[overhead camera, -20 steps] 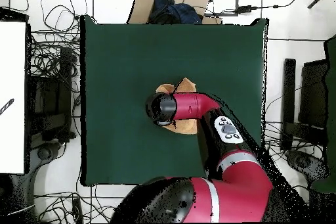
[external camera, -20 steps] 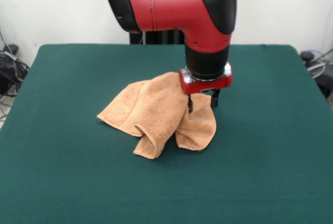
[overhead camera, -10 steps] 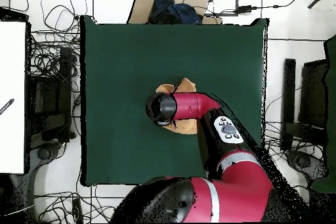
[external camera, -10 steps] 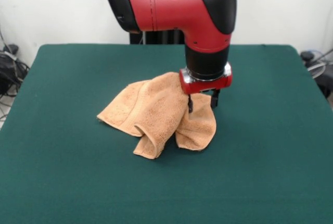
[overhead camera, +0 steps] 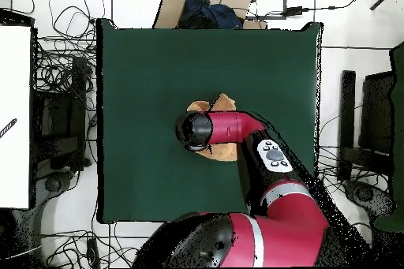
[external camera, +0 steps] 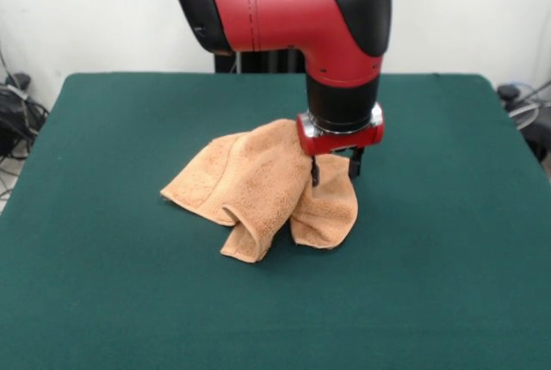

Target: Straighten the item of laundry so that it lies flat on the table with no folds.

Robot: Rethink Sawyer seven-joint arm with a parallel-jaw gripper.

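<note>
nothing has moved over the last second: the red and black arm's gripper (external camera: 333, 172) stays pinched on a raised fold of the crumpled peach-orange terry-cloth towel (external camera: 258, 185), which trails below and beside it on the dark green felt table (external camera: 448, 241). the pause probably means a lift comes next; flattening is barely begun.

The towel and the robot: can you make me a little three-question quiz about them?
1. True or false: the towel lies flat with no folds.
2. What colour is the table top? A) green B) white C) brown
3. In the front view, fill in: the gripper is at the towel's ____ side.

Key:
1. False; it is bunched and folded over itself.
2. A.
3. Right; its fingers reach down into the cloth there, so the grip is hidden.
</note>
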